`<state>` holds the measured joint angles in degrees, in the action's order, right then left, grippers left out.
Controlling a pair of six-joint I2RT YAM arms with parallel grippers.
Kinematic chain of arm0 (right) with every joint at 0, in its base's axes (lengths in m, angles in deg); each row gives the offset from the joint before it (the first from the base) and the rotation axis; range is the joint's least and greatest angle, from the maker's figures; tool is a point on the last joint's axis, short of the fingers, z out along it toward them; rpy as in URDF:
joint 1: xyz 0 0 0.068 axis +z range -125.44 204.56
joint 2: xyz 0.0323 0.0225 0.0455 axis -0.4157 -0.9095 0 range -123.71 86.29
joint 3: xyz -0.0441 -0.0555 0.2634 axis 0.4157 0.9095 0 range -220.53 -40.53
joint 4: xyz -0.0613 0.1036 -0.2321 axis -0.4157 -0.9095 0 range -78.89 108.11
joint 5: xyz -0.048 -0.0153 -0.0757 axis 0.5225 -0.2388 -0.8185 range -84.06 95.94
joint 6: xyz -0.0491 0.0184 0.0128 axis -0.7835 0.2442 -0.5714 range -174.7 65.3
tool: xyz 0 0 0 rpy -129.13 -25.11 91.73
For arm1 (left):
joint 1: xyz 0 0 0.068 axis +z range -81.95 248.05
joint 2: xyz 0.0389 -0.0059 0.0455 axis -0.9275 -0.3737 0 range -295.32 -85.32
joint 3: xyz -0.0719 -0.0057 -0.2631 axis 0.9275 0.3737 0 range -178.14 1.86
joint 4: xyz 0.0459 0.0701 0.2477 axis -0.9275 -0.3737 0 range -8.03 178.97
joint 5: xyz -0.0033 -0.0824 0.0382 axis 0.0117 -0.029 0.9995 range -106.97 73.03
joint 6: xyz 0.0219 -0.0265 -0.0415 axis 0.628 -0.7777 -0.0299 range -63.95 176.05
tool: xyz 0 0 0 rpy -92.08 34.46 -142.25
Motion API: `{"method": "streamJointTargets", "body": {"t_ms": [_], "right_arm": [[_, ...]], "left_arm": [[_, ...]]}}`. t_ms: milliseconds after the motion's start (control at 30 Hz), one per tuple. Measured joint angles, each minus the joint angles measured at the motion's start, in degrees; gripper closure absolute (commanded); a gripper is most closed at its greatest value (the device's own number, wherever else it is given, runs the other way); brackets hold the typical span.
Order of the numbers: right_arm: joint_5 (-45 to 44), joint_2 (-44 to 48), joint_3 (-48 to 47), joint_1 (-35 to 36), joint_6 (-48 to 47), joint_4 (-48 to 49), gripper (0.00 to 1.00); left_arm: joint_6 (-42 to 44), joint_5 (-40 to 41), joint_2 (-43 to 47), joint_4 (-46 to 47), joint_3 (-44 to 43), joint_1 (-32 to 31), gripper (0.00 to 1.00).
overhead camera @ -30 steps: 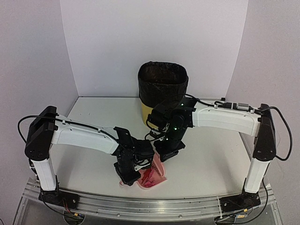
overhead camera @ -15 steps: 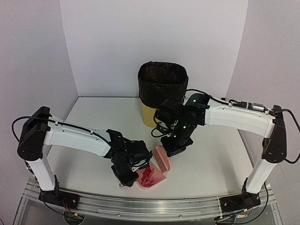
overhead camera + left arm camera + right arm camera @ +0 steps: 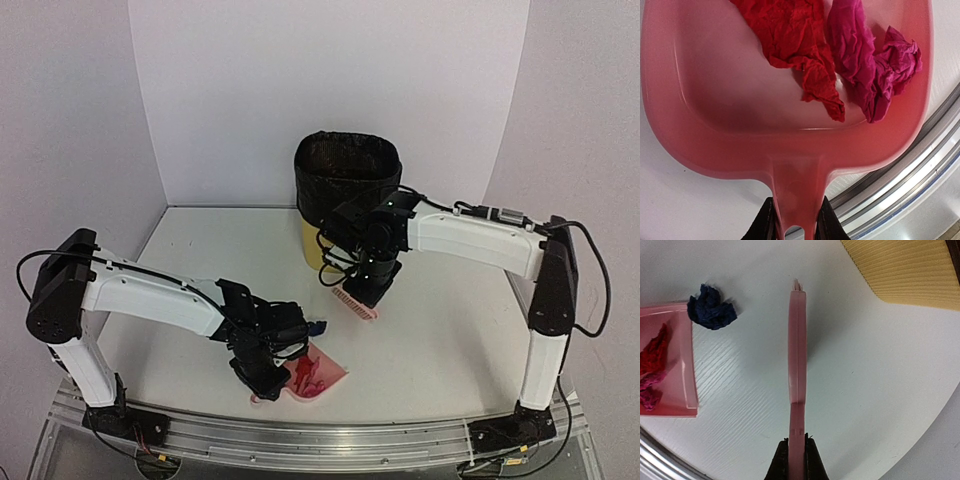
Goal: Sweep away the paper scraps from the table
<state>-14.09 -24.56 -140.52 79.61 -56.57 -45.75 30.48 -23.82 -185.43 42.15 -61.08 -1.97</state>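
My left gripper (image 3: 794, 226) is shut on the handle of the pink dustpan (image 3: 740, 115), which lies on the white table (image 3: 450, 340) near its front edge. A red paper scrap (image 3: 800, 45) and a magenta scrap (image 3: 870, 65) lie in the pan. In the top view the left gripper (image 3: 262, 380) and the dustpan (image 3: 318, 378) are left of centre. A navy scrap (image 3: 318, 326) lies on the table just beyond the pan's mouth, and it also shows in the right wrist view (image 3: 711, 310). My right gripper (image 3: 796, 460) is shut on the pink brush (image 3: 797, 355), held above the table near the bin (image 3: 358, 302).
A black-lined yellow bin (image 3: 345, 185) stands at the back centre, just behind the right wrist. A metal rail (image 3: 320, 440) runs along the table's front edge, close under the dustpan handle. White walls close in the back and both sides.
The right arm has lifted the brush away from the dustpan and back toward the bin. The left arm has drawn the dustpan slightly left and nearer. The navy scrap now lies uncovered.
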Motion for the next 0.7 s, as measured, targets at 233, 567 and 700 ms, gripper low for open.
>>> {"method": "streamJointTargets", "body": {"t_ms": [233,567,700], "right_arm": [[2.3,-6.8,-4.7,-1.0,-13.4,2.1,1.00],[16.6,-1.7,1.5,3.0,-21.5,4.5,1.00],[20.5,0.9,3.2,4.6,-20.5,4.0,1.00]], "left_arm": [[-3.3,-0.6,1.5,1.9,2.1,0.2,1.00],[-4.5,-0.8,1.7,2.7,2.4,1.0,1.00],[-4.2,-0.9,1.7,2.9,2.4,1.4,1.00]]}}
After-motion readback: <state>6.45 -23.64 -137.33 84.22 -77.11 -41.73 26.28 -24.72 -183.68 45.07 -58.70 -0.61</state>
